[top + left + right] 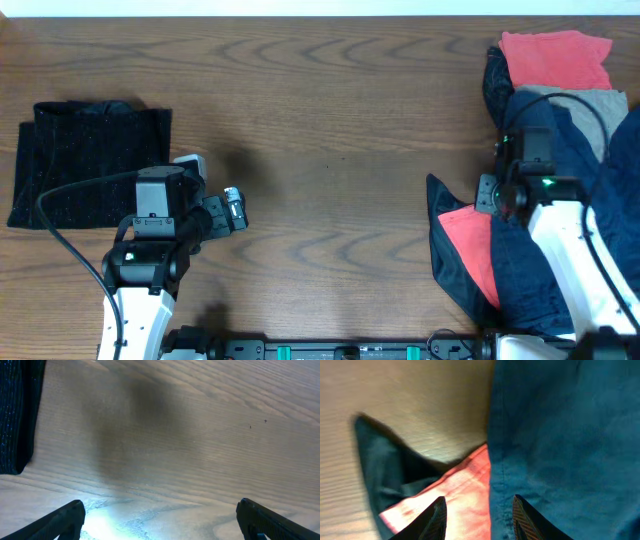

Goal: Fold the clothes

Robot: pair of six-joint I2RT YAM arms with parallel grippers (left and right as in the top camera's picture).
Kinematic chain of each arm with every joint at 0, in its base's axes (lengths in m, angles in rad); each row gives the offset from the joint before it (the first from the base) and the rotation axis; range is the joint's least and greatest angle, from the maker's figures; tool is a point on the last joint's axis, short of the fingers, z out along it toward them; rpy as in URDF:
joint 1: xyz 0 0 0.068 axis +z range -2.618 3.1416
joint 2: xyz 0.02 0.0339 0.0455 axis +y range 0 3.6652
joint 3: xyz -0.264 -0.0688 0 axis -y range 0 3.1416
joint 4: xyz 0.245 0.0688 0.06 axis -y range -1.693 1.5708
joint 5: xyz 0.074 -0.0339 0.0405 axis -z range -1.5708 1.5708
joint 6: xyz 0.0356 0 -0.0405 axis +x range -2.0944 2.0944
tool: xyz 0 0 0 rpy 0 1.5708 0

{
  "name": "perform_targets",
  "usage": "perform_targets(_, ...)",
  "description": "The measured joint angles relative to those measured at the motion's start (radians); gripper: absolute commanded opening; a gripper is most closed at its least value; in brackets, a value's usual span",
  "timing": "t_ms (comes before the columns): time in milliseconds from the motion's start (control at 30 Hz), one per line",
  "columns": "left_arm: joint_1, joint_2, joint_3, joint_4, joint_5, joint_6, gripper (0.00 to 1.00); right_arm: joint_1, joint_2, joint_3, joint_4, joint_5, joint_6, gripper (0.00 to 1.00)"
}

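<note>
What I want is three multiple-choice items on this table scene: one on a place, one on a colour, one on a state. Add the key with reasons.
1. The folded black garment lies: A) at the table's left side; B) at its centre; C) on the right-hand pile.
2. The cloth at that pile's far end is: A) green; B) coral red; C) yellow.
3. The left end effector is: A) shut on the black garment; B) open over bare wood; C) shut on a sock.

Key: 1 A, the overhead view shows it at the left, apart from the pile. 2 B, its colour is plain overhead. 3 B, the left wrist view shows its jaws apart with only wood between.
</note>
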Motion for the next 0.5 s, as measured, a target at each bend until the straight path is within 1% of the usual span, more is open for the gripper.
perform_targets(267,0.0,0.0,0.0,0.0,0.0,0.0,0.98,0.0,0.127,-0.08,0.135,0.066,0.028,0.43)
perform_targets(333,0.0,0.0,0.0,0.0,0.0,0.0,0.98,0.0,0.154,-0.091,0.156,0.083,0.035,0.39)
perform_targets(433,0.0,0.0,0.0,0.0,0.0,0.0,0.98,0.0,0.188,-0.094,0.175,0.1,0.045,0.36)
perform_targets(500,0.0,0.0,0.0,0.0,0.0,0.0,0.98,0.0,0.193,-0.095,0.182,0.106,0.047,0.31)
